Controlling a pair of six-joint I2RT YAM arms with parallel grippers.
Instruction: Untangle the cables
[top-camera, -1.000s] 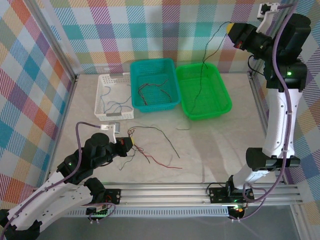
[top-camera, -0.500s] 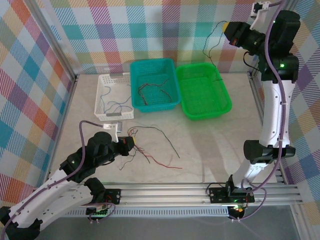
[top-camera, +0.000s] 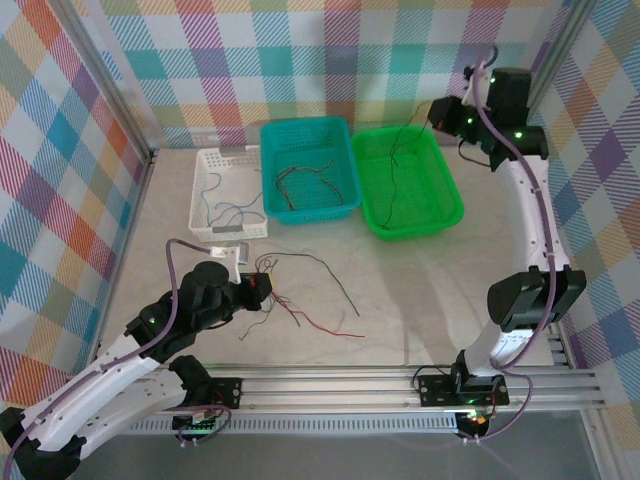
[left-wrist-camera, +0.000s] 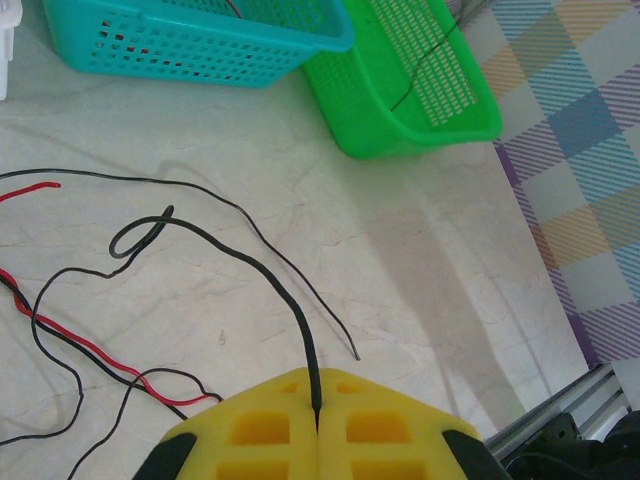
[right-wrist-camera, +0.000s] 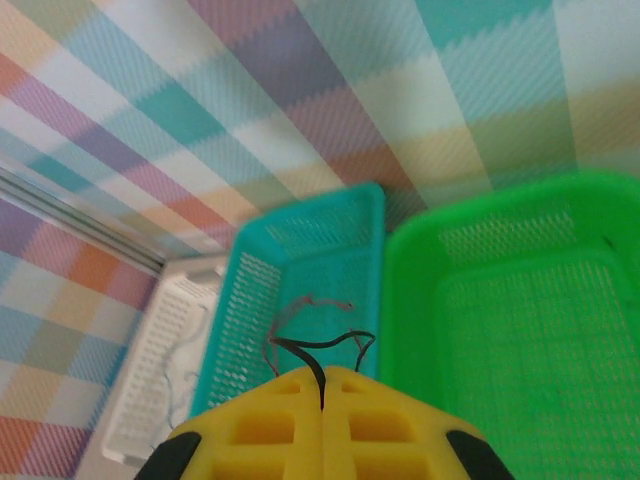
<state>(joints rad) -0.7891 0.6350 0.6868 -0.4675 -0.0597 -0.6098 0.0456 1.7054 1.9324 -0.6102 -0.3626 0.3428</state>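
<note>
On pale marbled tabletop (top-camera: 430, 290), loose cables (top-camera: 305, 322); plaid walls (top-camera: 200, 60) around.

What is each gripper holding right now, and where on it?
The left gripper pinches a thick black cable well away from its looped end; the right gripper pinches a thin black cable at a kink.

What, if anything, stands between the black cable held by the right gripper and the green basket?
Nothing visible does. The right gripper, shut on the black cable, is above the back right corner of the green basket. The cable's free end hangs down inside the basket, with no other object between them.
</note>
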